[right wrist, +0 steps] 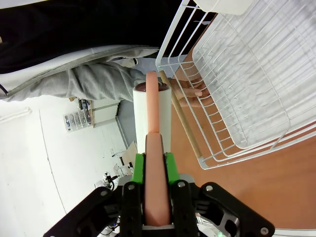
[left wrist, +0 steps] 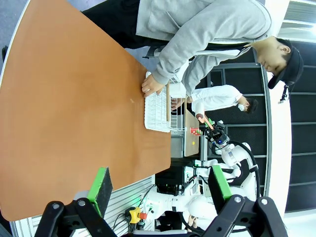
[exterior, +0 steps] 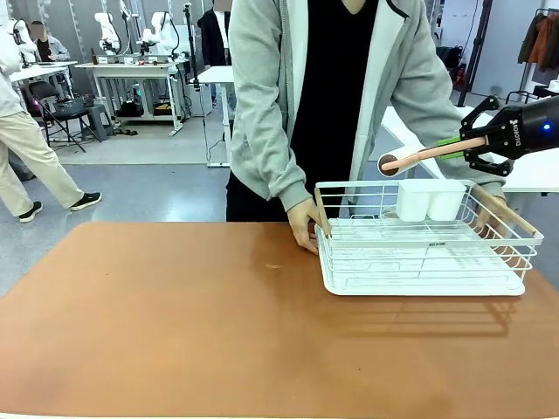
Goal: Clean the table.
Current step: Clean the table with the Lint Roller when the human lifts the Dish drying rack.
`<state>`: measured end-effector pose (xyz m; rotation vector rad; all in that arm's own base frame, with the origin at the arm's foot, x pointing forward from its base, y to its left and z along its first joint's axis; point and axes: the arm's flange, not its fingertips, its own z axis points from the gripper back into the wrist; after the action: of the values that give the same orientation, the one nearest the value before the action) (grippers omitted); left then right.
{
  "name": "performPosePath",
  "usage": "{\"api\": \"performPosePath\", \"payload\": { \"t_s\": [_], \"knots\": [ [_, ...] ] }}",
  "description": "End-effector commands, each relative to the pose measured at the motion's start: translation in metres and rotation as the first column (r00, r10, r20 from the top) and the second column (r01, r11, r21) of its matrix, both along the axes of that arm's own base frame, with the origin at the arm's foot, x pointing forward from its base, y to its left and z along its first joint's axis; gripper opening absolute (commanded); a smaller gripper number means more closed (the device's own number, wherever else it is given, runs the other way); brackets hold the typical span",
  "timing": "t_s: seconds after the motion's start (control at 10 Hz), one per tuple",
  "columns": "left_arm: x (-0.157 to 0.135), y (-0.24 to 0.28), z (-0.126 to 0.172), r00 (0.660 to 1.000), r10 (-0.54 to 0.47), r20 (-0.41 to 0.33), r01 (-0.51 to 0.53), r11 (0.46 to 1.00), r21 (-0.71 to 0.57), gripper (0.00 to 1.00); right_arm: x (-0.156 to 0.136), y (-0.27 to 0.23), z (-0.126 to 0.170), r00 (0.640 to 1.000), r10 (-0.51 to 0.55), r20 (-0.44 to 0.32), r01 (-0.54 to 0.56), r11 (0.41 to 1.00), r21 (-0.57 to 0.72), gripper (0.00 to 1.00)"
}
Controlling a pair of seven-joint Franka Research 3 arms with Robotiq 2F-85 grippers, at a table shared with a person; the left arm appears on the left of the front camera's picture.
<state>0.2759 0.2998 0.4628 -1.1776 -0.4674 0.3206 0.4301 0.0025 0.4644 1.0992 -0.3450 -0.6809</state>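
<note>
The terracotta table (exterior: 175,305) spreads wide across the front view and shows as well in the left wrist view (left wrist: 74,98). My right gripper (exterior: 463,147) hangs above the table's far right, shut on the pink handle of a lint roller (exterior: 428,154). The roller's white roll points toward the person. In the right wrist view the green pads (right wrist: 139,170) clamp that handle, with the lint roller (right wrist: 153,113) sticking out ahead of my right gripper (right wrist: 154,170). My left gripper (left wrist: 160,187) is open, high over the table's near edge, holding nothing.
A white wire dish rack (exterior: 424,257) with a white cup holder (exterior: 430,199) stands at the table's far right. A person in a grey hoodie grips its two ends, one hand (exterior: 306,225) at the left end and one hand (right wrist: 190,91) on the wooden bar.
</note>
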Motion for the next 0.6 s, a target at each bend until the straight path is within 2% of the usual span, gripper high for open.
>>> {"api": "performPosePath", "payload": {
  "t_s": [0.0,0.5],
  "knots": [
    [-0.0028,0.0003,0.0025,1.0,-0.004,0.029,0.005,1.0,-0.011,1.0,0.0002,0.0012,0.0006,1.0,0.003,-0.001,-0.003,1.0,0.0,0.01],
    [-0.0028,0.0003,0.0025,1.0,-0.004,0.029,0.005,1.0,-0.011,1.0,0.0002,0.0012,0.0006,1.0,0.003,-0.001,-0.003,1.0,0.0,0.01]
  ]
}}
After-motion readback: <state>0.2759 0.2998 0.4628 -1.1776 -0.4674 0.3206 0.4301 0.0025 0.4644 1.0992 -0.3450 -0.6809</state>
